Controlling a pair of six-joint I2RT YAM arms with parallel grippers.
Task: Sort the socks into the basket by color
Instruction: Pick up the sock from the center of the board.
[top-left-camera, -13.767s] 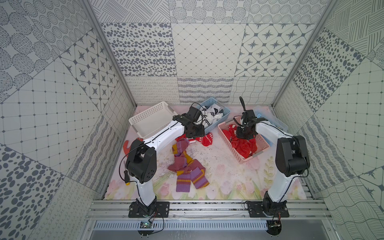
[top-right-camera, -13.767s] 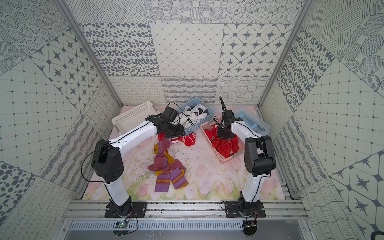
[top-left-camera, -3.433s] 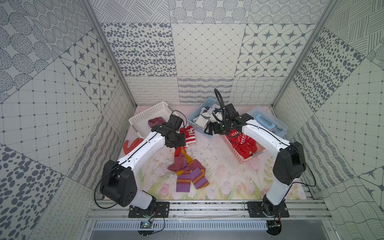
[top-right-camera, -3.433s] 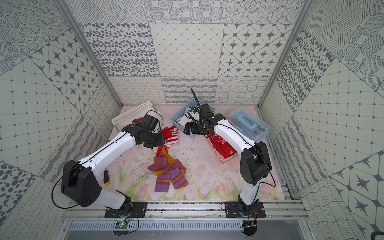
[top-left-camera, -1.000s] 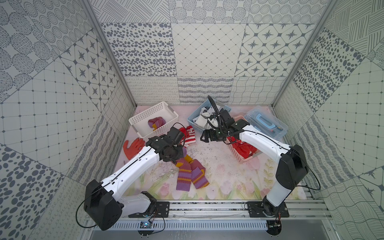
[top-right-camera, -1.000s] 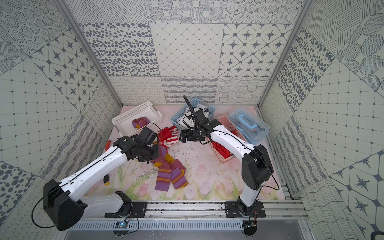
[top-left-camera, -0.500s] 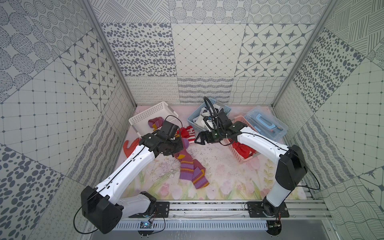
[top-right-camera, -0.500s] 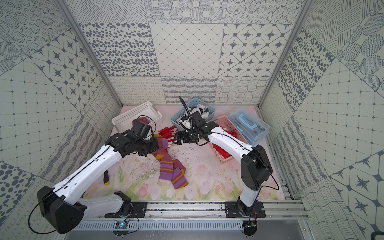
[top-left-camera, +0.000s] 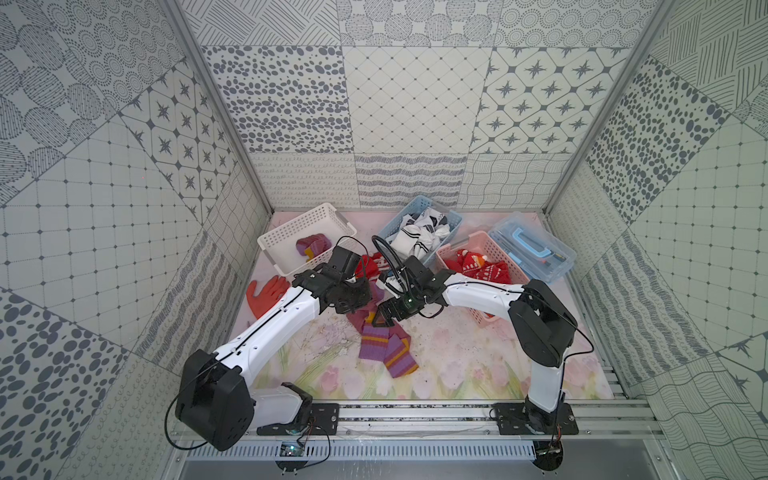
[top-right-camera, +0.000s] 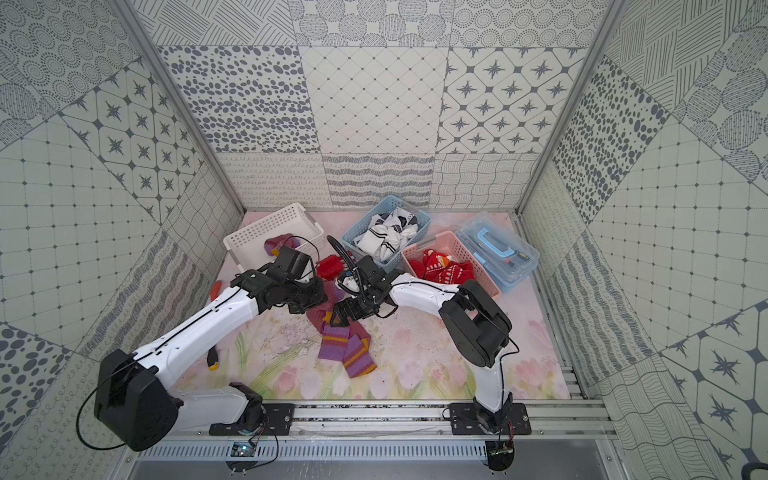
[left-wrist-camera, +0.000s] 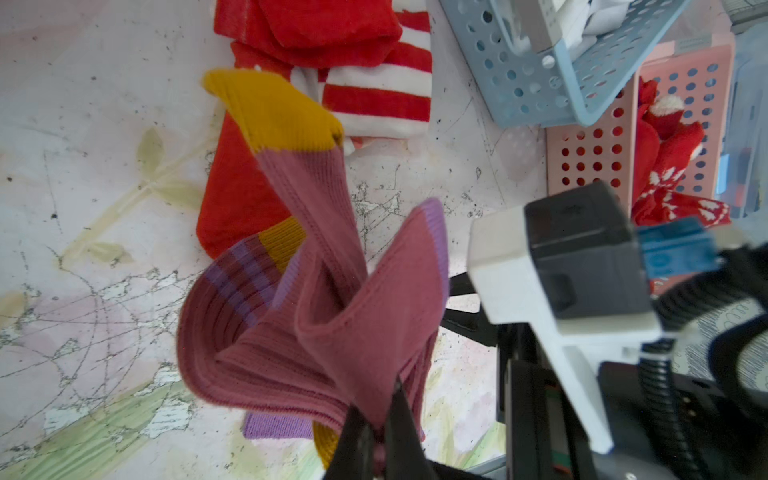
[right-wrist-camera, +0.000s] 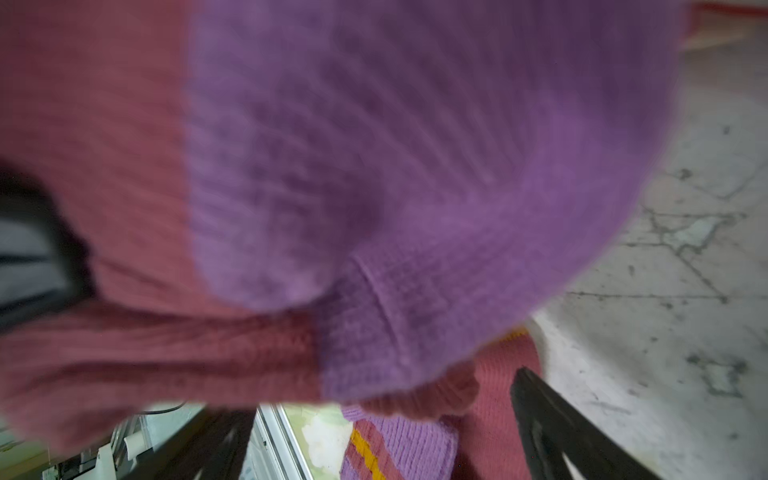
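Observation:
My left gripper (left-wrist-camera: 376, 436) is shut on a mauve sock with a mustard toe (left-wrist-camera: 324, 291), which hangs folded above the mat; in both top views it is mid-table (top-left-camera: 365, 297) (top-right-camera: 320, 299). My right gripper (right-wrist-camera: 382, 436) stands open over the purple-mauve striped socks (top-left-camera: 386, 349) (top-right-camera: 347, 349) on the mat, its fingers (right-wrist-camera: 552, 424) on either side of the fabric, close beside the left gripper (top-left-camera: 384, 316). Red-and-white striped socks (left-wrist-camera: 374, 95) (top-left-camera: 370, 264) lie behind both grippers. Purple knit held close to the right wrist camera blurs most of that view.
Along the back stand a white basket (top-left-camera: 307, 226) holding a purple sock (top-left-camera: 311, 247), a blue basket (top-left-camera: 451, 222) of white socks, and a pink basket (top-left-camera: 478, 245) of red socks. A clear box (top-left-camera: 532, 249) stands far right, an orange glove (top-left-camera: 266, 293) left.
The left gripper has lifted the mauve sock off the pile. The right gripper has swung forward to the striped socks and opened wide.

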